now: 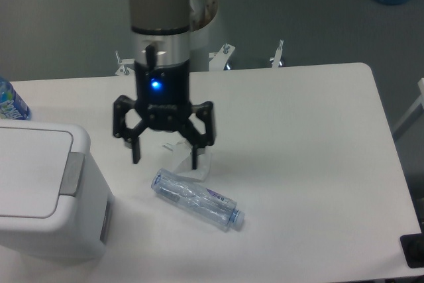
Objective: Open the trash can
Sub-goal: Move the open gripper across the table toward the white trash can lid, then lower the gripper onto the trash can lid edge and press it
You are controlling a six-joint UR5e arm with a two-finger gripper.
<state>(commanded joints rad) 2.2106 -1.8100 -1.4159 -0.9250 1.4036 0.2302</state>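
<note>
A grey and silver arm (161, 14) with light-blue joint caps carries a black gripper (165, 160) with two black fingers and a glowing blue light.

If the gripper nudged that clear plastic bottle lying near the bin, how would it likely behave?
The bottle lies on its side, so it would probably roll. It looks empty and crumpled, so likely light and easily dented. Its clear plastic may slip between the open gripper's fingers.

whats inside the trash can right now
Cannot tell: the trash can has its flat lid shut, covering the inside. Only the grey push-button strip and side slot show outside.
</note>
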